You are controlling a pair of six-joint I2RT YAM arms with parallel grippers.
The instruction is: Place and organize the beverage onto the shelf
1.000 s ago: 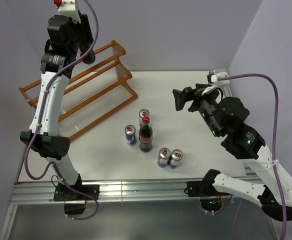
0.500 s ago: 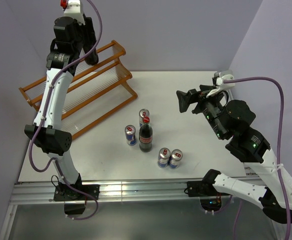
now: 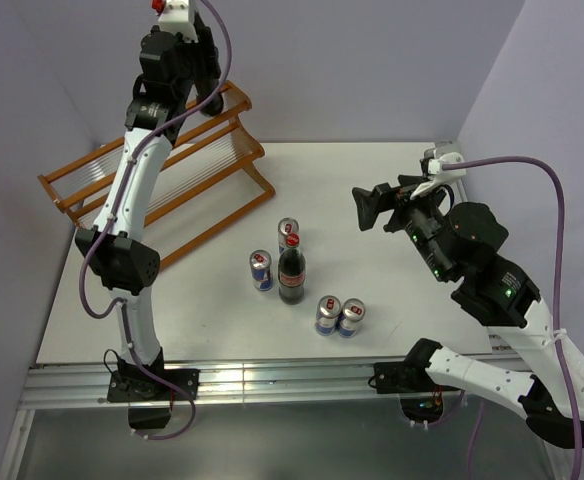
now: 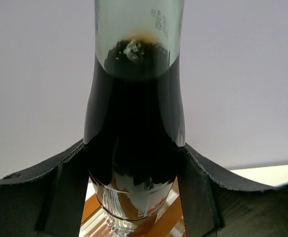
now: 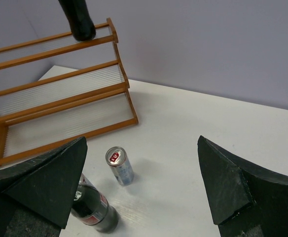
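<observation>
There are two cola bottles. The held bottle (image 4: 134,113) is clamped around its body by the left gripper (image 4: 134,190), high up, with its base over the top tier of the three-tier shelf (image 3: 197,165) near the right end (I cannot tell whether it touches the rail). The standing bottle (image 3: 291,272) is upright on the table (image 3: 202,310). Four cans stand by it: a rear can (image 3: 288,232) just behind, a left can (image 3: 261,270) just beside, and a pair of cans (image 3: 327,315) side by side nearer the arms. The right gripper (image 3: 367,205) hangs above the table, jaws spread wide, holding nothing.
</observation>
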